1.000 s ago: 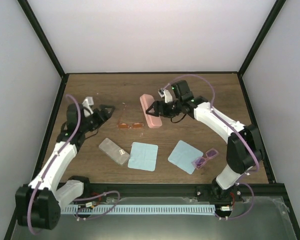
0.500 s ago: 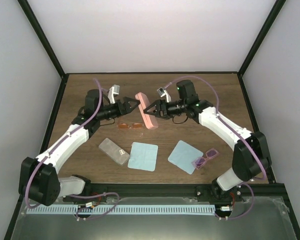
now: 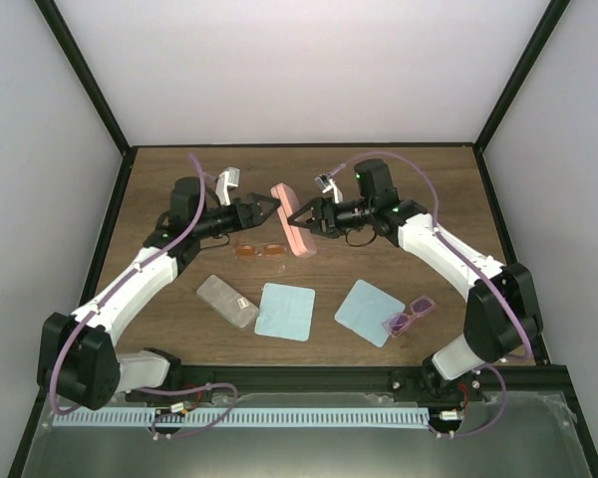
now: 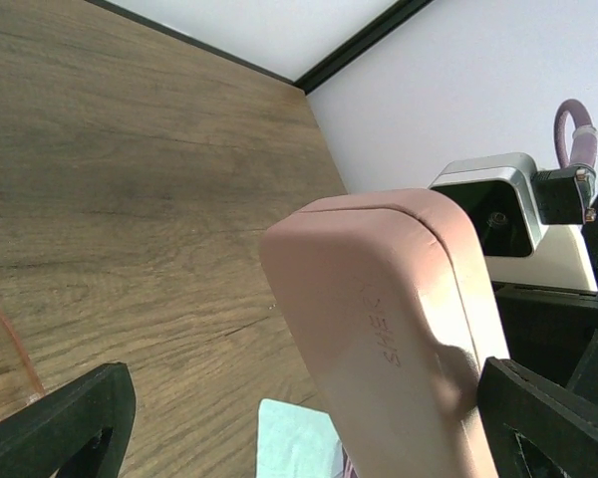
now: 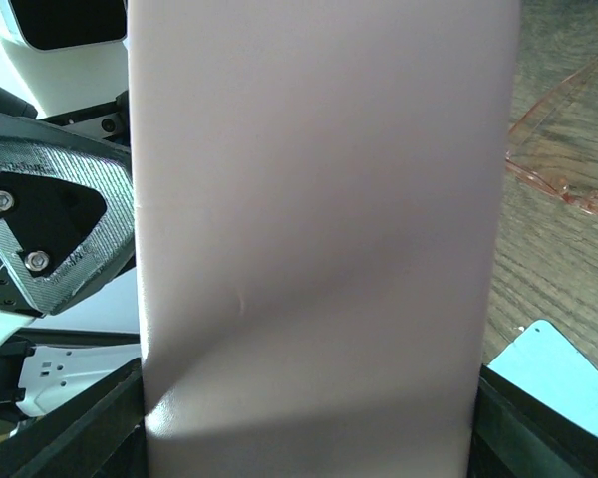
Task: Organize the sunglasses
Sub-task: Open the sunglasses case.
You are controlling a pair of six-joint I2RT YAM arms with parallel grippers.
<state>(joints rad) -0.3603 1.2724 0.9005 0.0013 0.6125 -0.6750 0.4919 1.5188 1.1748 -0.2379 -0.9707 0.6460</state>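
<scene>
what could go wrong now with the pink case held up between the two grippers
1. Only the right gripper grips the pink case, which is off the table. It could twist or slip when the open left gripper closes on it.
2. The orange sunglasses lie on the table close by the case's lower end, so a dropped case might land on them.
3. The two grippers are close together and could knock each other.

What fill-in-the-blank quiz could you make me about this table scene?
The case gripped by the right end effector is coloured ___.
The purple sunglasses lie partly on a light blue ___.
The sunglasses nearest the raised case have ___ lenses.
Missing: pink; cloth; orange.
</scene>
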